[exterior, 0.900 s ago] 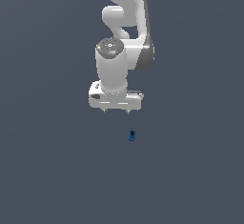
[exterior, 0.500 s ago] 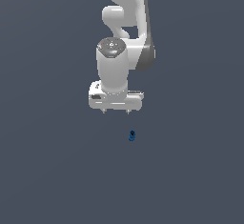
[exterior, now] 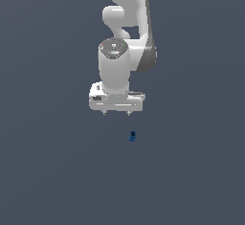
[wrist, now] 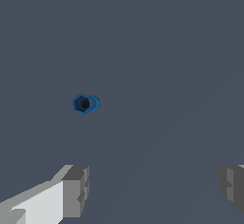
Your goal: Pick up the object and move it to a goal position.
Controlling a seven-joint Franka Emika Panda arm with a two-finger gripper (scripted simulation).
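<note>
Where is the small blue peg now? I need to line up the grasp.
In the exterior view the blue peg lies on the grey floor, below the open hand and slightly toward the exterior view's right, untouched; the wrist view shows it outside the fingers.

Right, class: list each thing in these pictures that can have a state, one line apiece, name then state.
claw: open, empty, fingers spread wide, hanging clear of the piece
blue piece: lying free on the ground, not gripped, outside the gap between the fingers
arm: reaching down, claw pointing at the ground
</note>
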